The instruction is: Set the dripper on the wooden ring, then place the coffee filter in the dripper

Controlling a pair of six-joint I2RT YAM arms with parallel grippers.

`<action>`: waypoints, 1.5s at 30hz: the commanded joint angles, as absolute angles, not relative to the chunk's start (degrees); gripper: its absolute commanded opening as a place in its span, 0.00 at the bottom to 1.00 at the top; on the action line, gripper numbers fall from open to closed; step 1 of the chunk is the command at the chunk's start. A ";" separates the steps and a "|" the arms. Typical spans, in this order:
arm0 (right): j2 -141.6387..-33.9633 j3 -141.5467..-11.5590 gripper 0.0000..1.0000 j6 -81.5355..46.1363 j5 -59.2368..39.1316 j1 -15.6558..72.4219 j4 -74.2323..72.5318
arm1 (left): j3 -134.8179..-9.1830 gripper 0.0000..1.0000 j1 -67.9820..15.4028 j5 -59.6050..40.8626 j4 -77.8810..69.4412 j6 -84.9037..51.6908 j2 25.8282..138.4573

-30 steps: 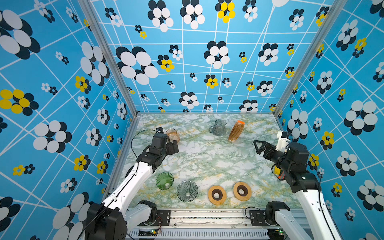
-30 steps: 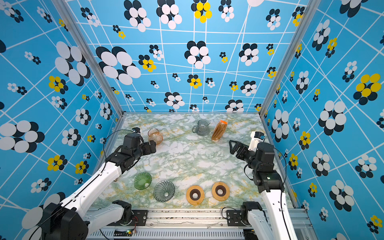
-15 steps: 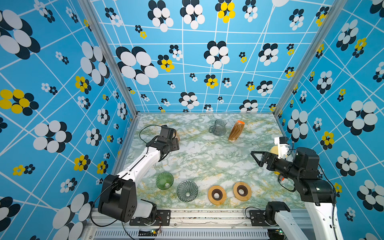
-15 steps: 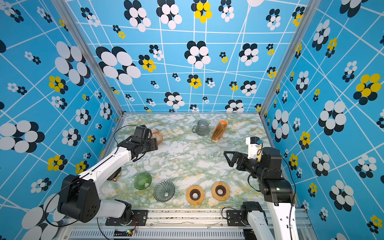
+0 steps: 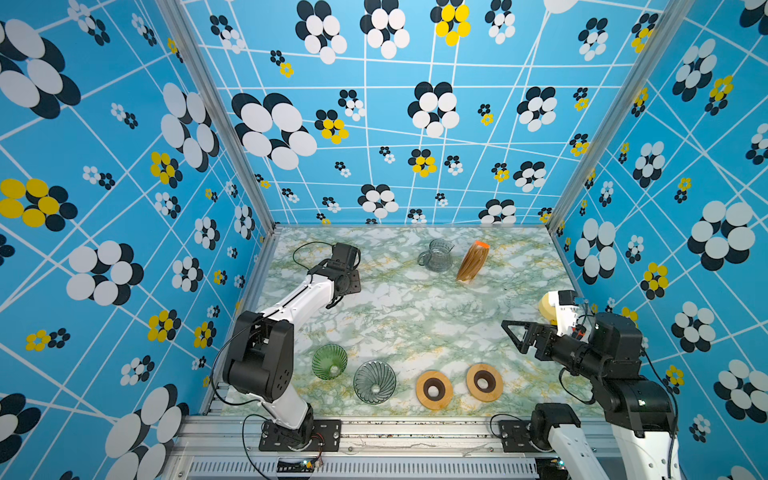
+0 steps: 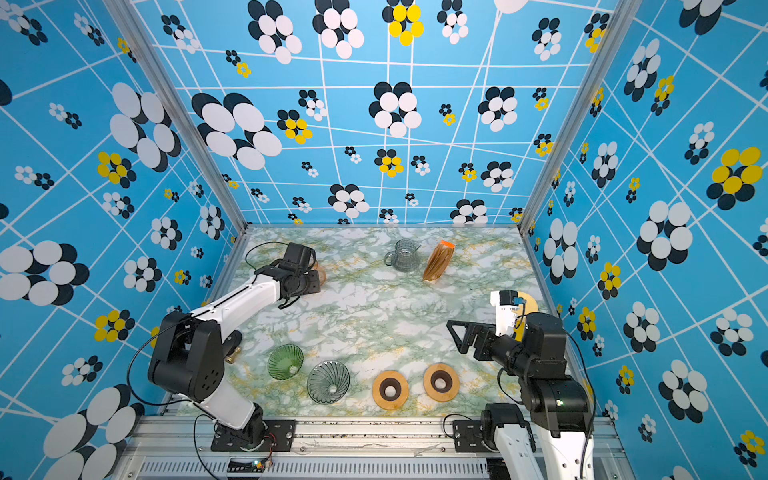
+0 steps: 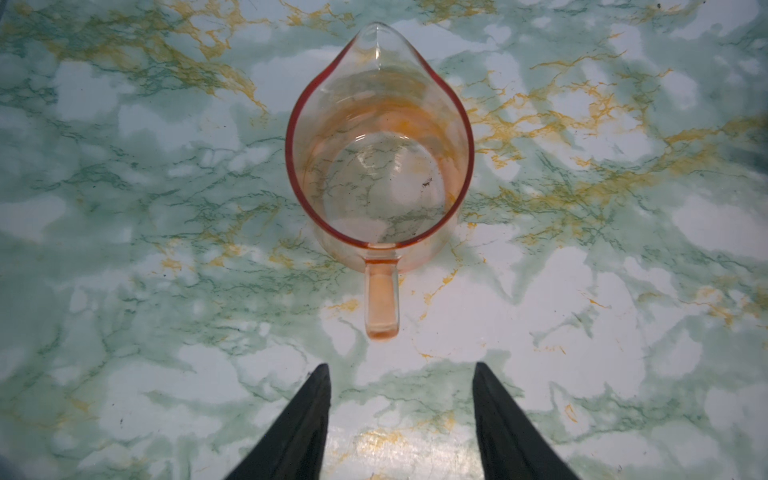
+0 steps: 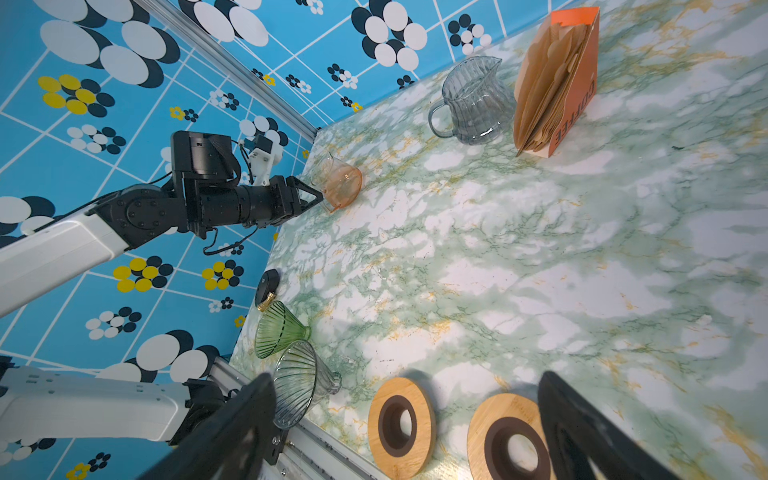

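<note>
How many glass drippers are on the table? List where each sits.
2. The green dripper sits near the front, left of centre; the clear dripper sits right of it, beside a wooden ring. None seems hidden.

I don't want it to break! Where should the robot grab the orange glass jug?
Best by its handle: the orange jug stands upright, and that flat strap sticks out straight toward the open left gripper. Coming level from that side, the jaws could likely close across it.

Orange glass jug [image 7: 380, 166] upright, grey jug [image 5: 436, 257], wood ring [image 8: 426, 424], 2nd ring [image 8: 505, 405] beside it
</note>
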State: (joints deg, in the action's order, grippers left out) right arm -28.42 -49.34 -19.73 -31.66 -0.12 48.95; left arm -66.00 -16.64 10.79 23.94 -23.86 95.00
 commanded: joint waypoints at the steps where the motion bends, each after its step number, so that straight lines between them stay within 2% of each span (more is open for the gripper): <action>1: -27.64 -48.82 0.99 -19.22 -30.47 0.11 49.73 | -67.92 0.52 -16.96 13.80 24.10 -23.21 97.04; 13: -28.17 -48.21 0.99 -19.80 -29.09 0.14 49.35 | -69.35 0.44 -16.84 15.41 21.89 -22.78 101.58; 14: -28.21 -48.16 0.99 -19.83 -29.00 0.17 49.16 | -69.34 0.40 -16.71 15.18 21.65 -22.79 101.81; 16: -28.27 -48.11 0.99 -19.85 -28.83 0.18 49.13 | -69.42 0.38 -16.61 14.93 21.45 -22.89 102.28; 45: -28.42 -47.55 0.98 -20.51 -28.75 0.13 48.70 | -68.82 0.24 -15.97 16.61 20.21 -22.75 103.35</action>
